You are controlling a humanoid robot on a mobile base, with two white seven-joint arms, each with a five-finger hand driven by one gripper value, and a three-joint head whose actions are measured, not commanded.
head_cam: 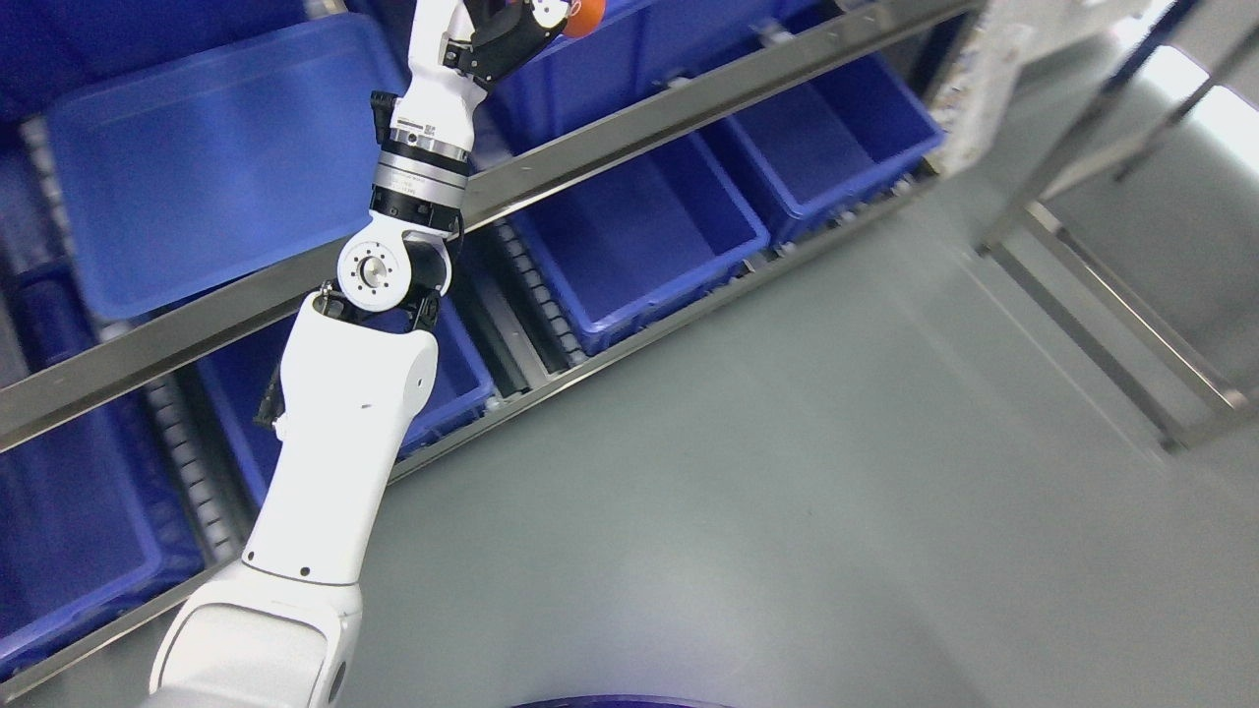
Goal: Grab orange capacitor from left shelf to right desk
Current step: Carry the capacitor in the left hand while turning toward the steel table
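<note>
My left arm comes in from the lower left and reaches up across the shelf rail. Its hand [536, 22] sits at the top edge of the head view, partly cut off. The dark fingers [511, 39] are curled around an orange capacitor [584, 16], of which only a small orange part shows at the frame's top. The hand is held in front of the upper shelf's blue bins. The right arm is out of view.
A metal shelf [689, 93] runs diagonally with several blue bins [639, 236] on two levels, on roller tracks. Grey floor [787, 472] fills the lower right. A metal frame of a desk or rack [1111, 324] stands at the right.
</note>
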